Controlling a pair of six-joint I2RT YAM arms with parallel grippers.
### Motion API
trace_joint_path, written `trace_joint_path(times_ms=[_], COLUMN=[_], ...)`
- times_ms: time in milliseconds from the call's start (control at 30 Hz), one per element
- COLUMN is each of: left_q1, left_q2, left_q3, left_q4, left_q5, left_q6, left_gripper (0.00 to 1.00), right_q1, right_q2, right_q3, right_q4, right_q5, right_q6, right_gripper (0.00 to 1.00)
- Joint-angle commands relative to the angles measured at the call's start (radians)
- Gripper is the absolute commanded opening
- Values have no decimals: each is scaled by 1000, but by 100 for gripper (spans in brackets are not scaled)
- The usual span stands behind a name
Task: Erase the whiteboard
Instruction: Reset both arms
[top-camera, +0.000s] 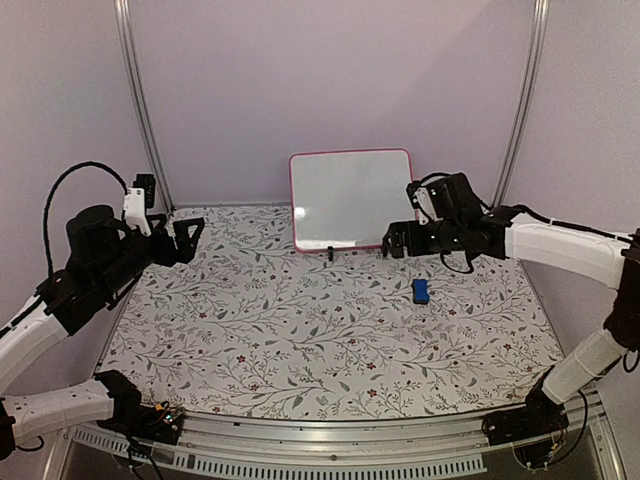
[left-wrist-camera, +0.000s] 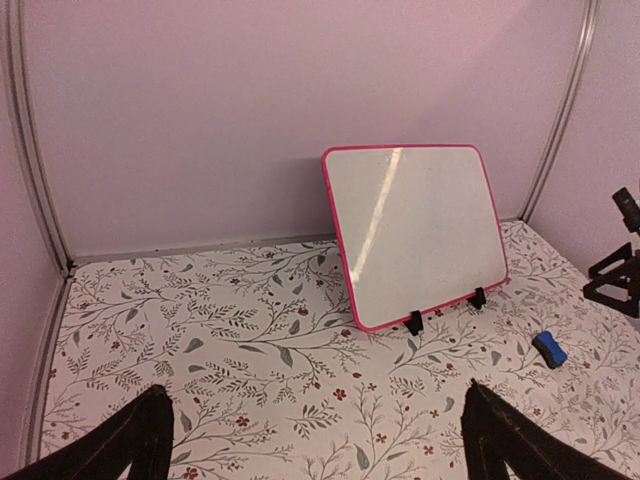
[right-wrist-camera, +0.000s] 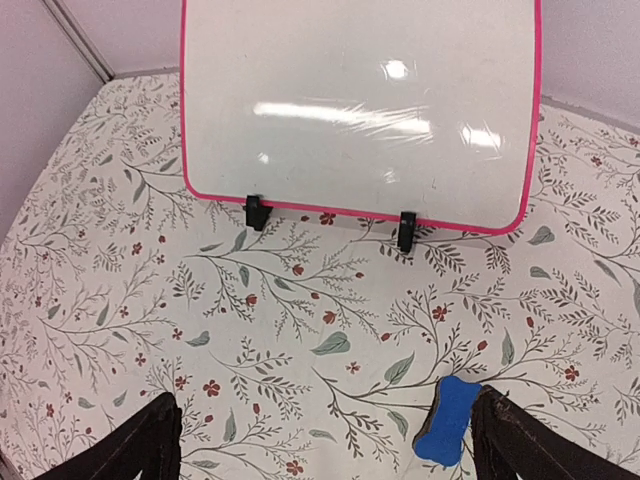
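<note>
The whiteboard (top-camera: 350, 200) leans upright against the back wall on two black clip feet. Its pink-red frame encloses a blank white face with only glare on it, as the left wrist view of the whiteboard (left-wrist-camera: 420, 235) and the right wrist view of the whiteboard (right-wrist-camera: 360, 100) both show. A small blue eraser (top-camera: 421, 291) lies on the floral table in front of the board's right side. My right gripper (top-camera: 395, 243) hovers open near the board's lower right corner, nothing between its fingers; the eraser (right-wrist-camera: 448, 420) shows beside its right finger (right-wrist-camera: 520, 450). My left gripper (top-camera: 185, 240) is open and empty at the far left.
The floral cloth (top-camera: 300, 330) covers the table. Two metal posts (top-camera: 140, 100) stand at the back corners before lilac walls. A metal rail (top-camera: 330, 440) runs along the near edge between the arm bases. The eraser (left-wrist-camera: 549, 349) and right gripper fingers (left-wrist-camera: 615, 280) show at the left wrist view's right edge.
</note>
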Motion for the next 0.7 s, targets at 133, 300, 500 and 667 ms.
trace_joint_path(times_ms=[133, 300, 500, 667], left_q1=[-3, 9, 38, 68], left_q2=[1, 2, 10, 27], left_q3=[5, 5, 9, 11], left_q4=[-1, -2, -1, -1], left_q5=[-3, 1, 20, 37], left_q6=[-1, -1, -2, -4], left_gripper=[100, 100, 100, 100], right_q1=[3, 2, 3, 3], right_q2=[-377, -490, -606, -699], right_q3=[-108, -155, -232, -273], right_q4=[-9, -59, -10, 45], right_q5=[107, 205, 232, 234], right_q6=[-17, 3, -8, -55], right_gripper=[99, 99, 99, 99])
